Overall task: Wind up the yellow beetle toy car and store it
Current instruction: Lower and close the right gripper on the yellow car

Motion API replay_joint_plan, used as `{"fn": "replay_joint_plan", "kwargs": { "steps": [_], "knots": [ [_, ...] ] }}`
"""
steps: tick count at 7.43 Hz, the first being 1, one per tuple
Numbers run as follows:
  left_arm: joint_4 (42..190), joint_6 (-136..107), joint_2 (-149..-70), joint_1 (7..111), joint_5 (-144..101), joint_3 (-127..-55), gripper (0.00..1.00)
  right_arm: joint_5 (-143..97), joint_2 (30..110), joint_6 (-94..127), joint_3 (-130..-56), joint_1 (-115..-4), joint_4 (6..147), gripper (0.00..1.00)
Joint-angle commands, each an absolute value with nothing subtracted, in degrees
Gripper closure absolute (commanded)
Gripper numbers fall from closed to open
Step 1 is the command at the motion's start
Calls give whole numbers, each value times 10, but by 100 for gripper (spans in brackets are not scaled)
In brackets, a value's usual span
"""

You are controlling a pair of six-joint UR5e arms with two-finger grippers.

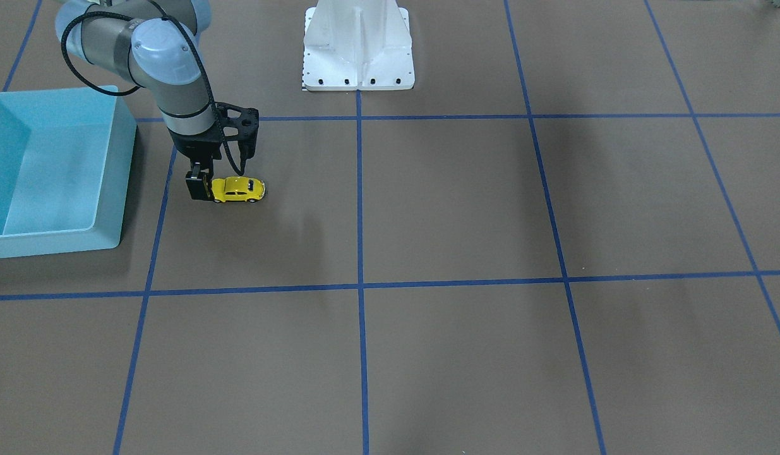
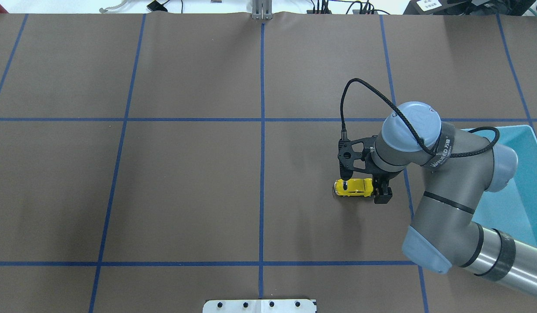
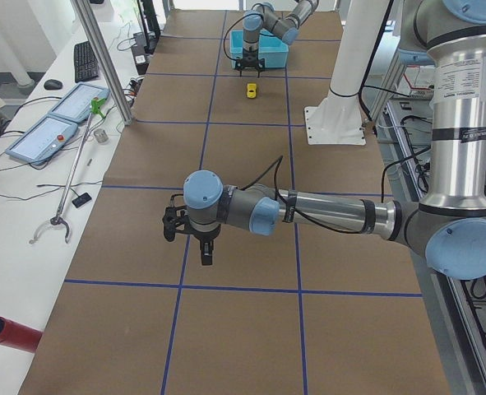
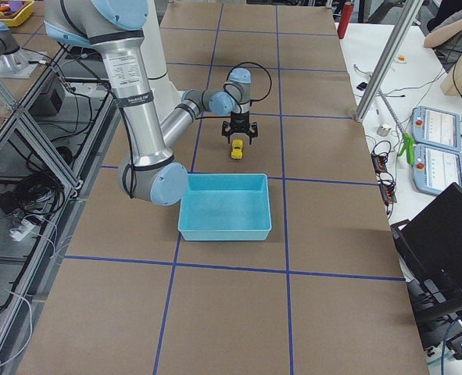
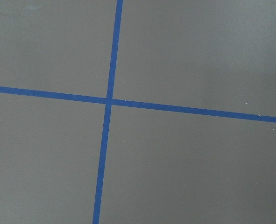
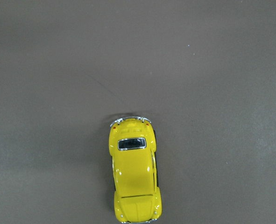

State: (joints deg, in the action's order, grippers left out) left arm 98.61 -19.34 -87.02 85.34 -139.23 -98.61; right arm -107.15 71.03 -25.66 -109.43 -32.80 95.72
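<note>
The yellow beetle toy car stands on its wheels on the brown table, right of the light blue bin. It also shows in the overhead view and fills the lower middle of the right wrist view. My right gripper is above the car and not around it. It looks open and holds nothing. My left gripper shows only in the exterior left view, high over a blue tape line far from the car. It is open.
The bin has nothing in it and sits well in from the table's edges on my right side. The white robot base stands at mid table. Blue tape lines cross the brown surface.
</note>
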Motion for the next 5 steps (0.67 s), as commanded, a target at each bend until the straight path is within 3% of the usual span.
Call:
{"fn": "replay_joint_plan", "kwargs": {
  "steps": [1, 5],
  "knots": [
    [986, -193, -870, 853, -1392, -985, 1, -1065, 706, -258, -1072, -314, 957, 0],
    [986, -192, -868, 853, -1392, -985, 1, -1054, 671, -257, -1020, -308, 957, 2]
  ]
}}
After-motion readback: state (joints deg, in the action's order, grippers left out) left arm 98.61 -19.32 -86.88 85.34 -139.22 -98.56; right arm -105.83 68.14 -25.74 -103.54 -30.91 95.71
